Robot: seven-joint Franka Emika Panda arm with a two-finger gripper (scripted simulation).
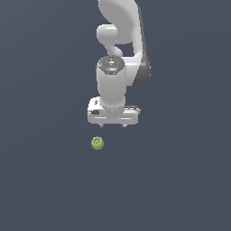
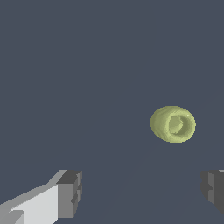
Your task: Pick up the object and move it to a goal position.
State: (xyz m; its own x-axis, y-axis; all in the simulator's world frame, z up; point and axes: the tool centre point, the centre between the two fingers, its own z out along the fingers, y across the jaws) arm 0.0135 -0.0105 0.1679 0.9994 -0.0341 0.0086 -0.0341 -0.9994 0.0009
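One hollow, cup-like object lies on the dark floor in the exterior view, near the claw (image 1: 113, 126) and toward that view's left, not touching it. You have not yet picked it up; the reach, the grasp and the carry to the goal remain, and no goal marker shows. In the wrist view, the claw's fingers (image 2: 70, 192) stand spread and empty. The object (image 2: 173, 124) is roundish, without a clear long axis; its rimmed opening faces the camera.
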